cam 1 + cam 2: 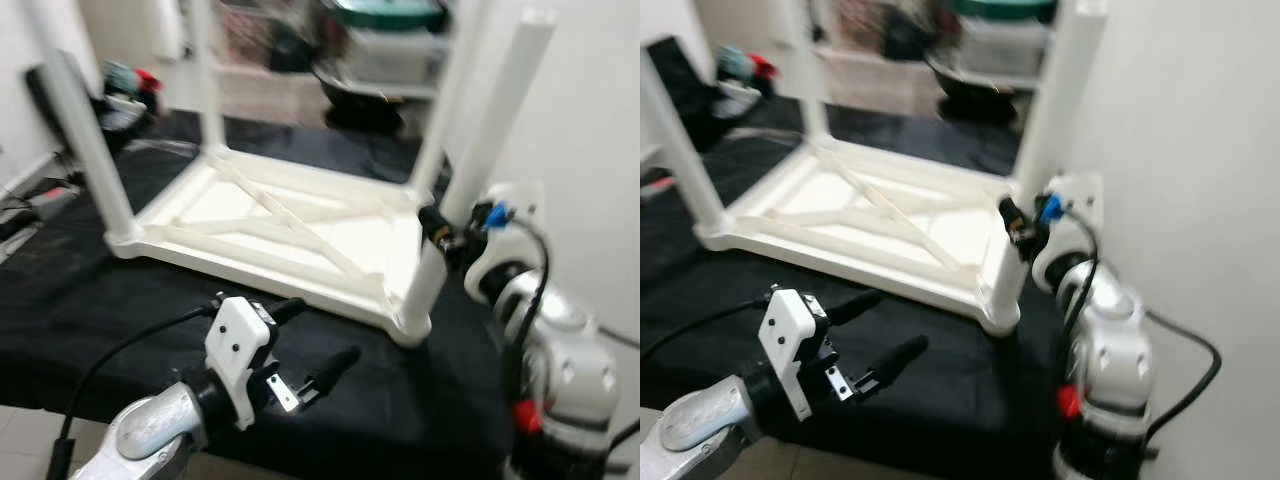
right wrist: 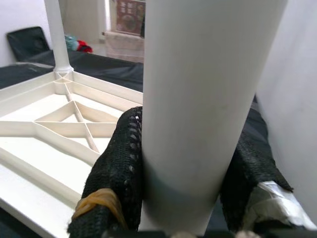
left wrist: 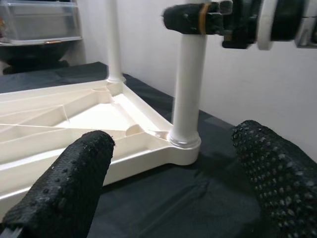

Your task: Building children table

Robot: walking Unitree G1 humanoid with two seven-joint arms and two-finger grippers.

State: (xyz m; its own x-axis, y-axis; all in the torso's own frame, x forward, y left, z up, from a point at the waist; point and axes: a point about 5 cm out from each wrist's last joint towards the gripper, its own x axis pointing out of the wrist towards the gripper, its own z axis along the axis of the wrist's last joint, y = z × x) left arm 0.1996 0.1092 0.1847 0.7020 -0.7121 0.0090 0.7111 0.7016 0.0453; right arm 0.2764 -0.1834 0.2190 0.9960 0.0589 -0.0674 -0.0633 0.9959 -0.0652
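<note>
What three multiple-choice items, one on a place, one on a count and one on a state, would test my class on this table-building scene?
1. Where does the white table top lie?
A. Underside up on a black cloth
B. On bare floor
C. Leaning against the wall

2. How many legs stand up from it?
A. One
B. Two
C. Four

3. What is the right gripper doing?
A. Hanging idle
B. Clasping the near right leg
C. Holding a screwdriver

Answers:
1 A: its ribbed underside faces up on the black cloth.
2 C: a leg rises from each corner in the left eye view.
3 B: the right wrist view shows its fingers pressed on both sides of the leg, while the left gripper hovers open over the cloth.
</note>
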